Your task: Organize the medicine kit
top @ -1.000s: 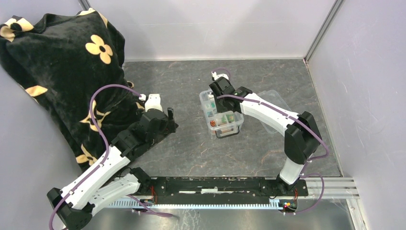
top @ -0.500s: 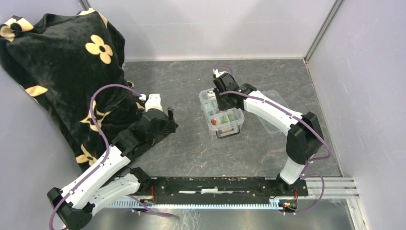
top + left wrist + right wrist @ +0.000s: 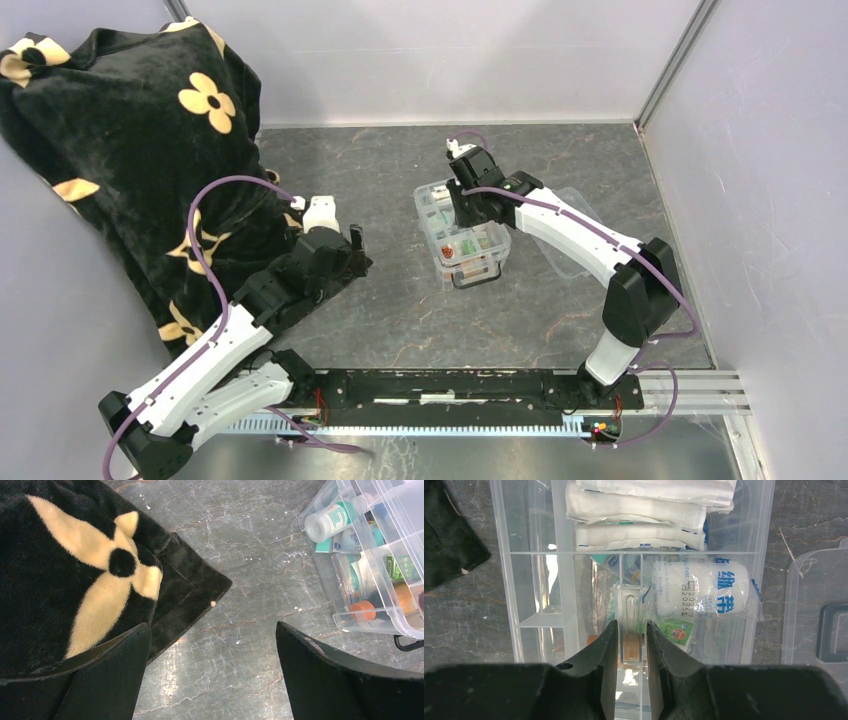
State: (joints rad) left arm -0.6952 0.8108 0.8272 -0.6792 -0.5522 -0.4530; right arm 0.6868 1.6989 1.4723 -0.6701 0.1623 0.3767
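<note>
**Top view.** Shows kit (image 3: 470, 245) open near the middle of the counter (image 3: 400, 300), between the two arms. Shows lid (image 3: 577, 200) flat just to its right, partly under the right arm, and blanket (image 3: 130, 130) heaped far left. Hides right fingers (image 3: 468, 205) beneath their own wrist, so gives no reading of their grip. Reduces the kit's contents to coloured specks. Shows right arm reaching forward, elbow bent outward, wrist aimed down over the kit. Shows left arm angled forward, left fingers (image 3: 352, 245) beside the blanket's edge, well apart from the kit.

**Left wrist.** Cuts the kit (image 3: 350, 615) off at the right edge. Shows a bottle (image 3: 327, 520) lying in its end compartment. Shows left fingers (image 3: 310, 665) wide apart over bare counter, nothing between them.

**Right wrist.** Looks straight down into the kit (image 3: 504, 580). Shows right fingers (image 3: 606, 647) clamped on the upright centre tab of the tray (image 3: 629, 605). Cannot tell whether the tray is seated or lifted. Blurs items beneath the tray through the plastic. Shows gauze packs (image 3: 639, 510) in the far compartment and a bandage roll (image 3: 704, 592) right of the tab. Cuts the lid (image 3: 809, 595) off at the right edge.
</note>
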